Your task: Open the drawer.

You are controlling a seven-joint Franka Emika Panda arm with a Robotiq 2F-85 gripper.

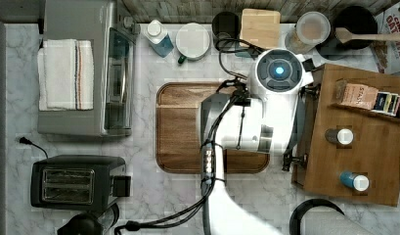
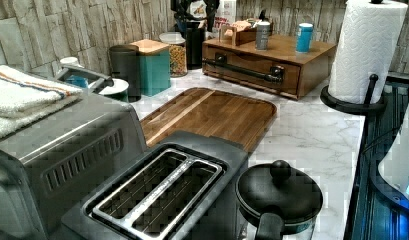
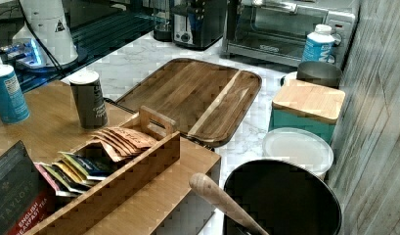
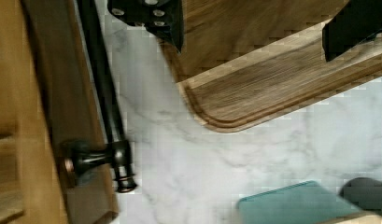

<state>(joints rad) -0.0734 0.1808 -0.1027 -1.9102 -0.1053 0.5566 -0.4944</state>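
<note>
The drawer is the front of a wooden box cabinet on the top view's right, and it looks closed flush. A long black bar handle runs across it, seen close up as the handle with one end mount. My gripper is open, its two black fingers spread wide. It hangs over the corner of the cutting board, beside the handle and apart from it. In the top view the white arm covers the gripper.
Two tins and a tea box stand on the cabinet. A teal canister, jars and a black pot line the wall. A toaster oven, a toaster and a paper towel roll ring the marble counter.
</note>
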